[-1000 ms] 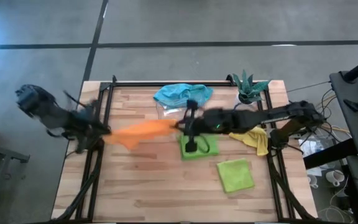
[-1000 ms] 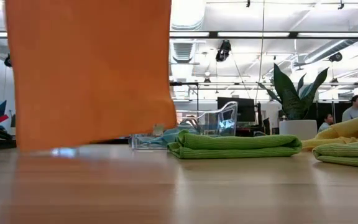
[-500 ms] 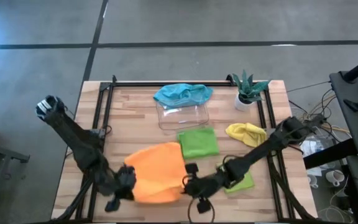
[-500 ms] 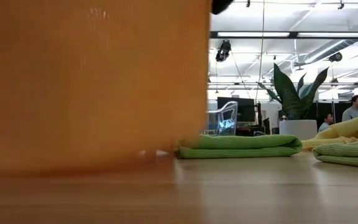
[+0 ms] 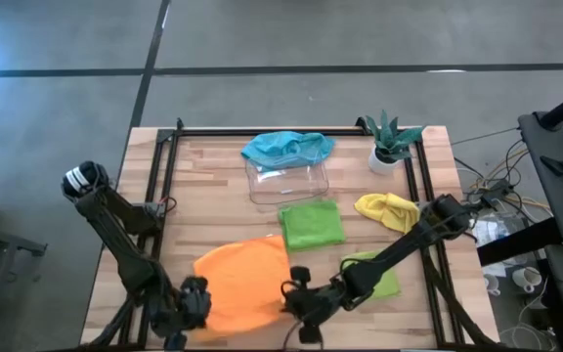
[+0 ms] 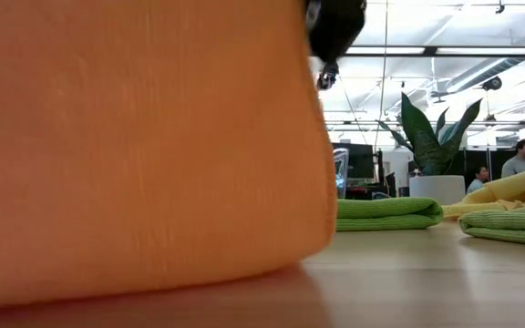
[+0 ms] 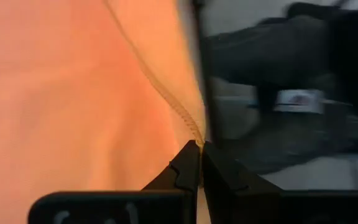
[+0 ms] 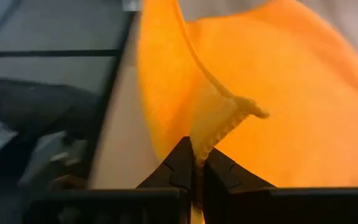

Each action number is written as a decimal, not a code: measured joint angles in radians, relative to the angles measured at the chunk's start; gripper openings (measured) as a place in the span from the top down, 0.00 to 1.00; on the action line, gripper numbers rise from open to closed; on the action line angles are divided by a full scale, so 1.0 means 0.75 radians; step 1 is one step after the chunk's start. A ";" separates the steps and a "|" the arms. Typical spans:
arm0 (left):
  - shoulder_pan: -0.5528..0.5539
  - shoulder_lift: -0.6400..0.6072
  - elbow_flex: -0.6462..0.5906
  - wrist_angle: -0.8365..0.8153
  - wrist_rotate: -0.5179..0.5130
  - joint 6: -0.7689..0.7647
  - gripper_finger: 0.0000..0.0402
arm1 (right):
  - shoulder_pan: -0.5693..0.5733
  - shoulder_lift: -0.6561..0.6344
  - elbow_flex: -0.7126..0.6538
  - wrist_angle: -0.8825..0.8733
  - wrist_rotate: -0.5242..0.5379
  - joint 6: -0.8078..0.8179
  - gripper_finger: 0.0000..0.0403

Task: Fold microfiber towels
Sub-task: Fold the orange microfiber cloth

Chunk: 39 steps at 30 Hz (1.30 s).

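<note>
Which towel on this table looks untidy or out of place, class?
The teal towel is draped in a heap over the clear tray's far rim, and the yellow towel lies crumpled near the potted plant. The two green towels look folded flat.

A wooden table (image 5: 223, 186) carries everything. Near its far edge, about midway, stands a clear plastic tray (image 5: 286, 181) with a blue towel (image 5: 286, 148) draped over its back rim. A potted plant (image 5: 391, 142) sits at the far right corner. A folded green towel (image 5: 312, 223) lies mid-table, a crumpled yellow towel (image 5: 387, 209) by the right edge, a second green towel (image 5: 384, 279) nearer the front. An orange towel (image 5: 245, 284) spreads toward the front edge.
</note>
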 joint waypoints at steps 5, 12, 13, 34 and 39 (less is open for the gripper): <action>0.065 -0.113 -0.036 -0.339 -0.184 -0.009 1.00 | -0.074 -0.003 -0.007 -0.040 0.075 0.076 0.98; 0.262 -0.169 -0.234 -0.357 -0.214 -0.004 1.00 | -0.196 0.046 -0.025 -0.077 0.074 0.116 0.98; 0.283 -0.168 -0.255 -0.359 -0.215 -0.001 1.00 | -0.211 0.051 -0.025 -0.091 0.077 0.132 0.98; 0.394 -0.184 -0.271 -0.484 -0.125 0.029 1.00 | -0.359 0.058 -0.091 -0.223 0.189 0.118 0.98; 0.395 -0.246 -0.239 -0.507 -0.033 0.020 1.00 | -0.360 0.058 -0.108 -0.147 0.175 0.061 0.98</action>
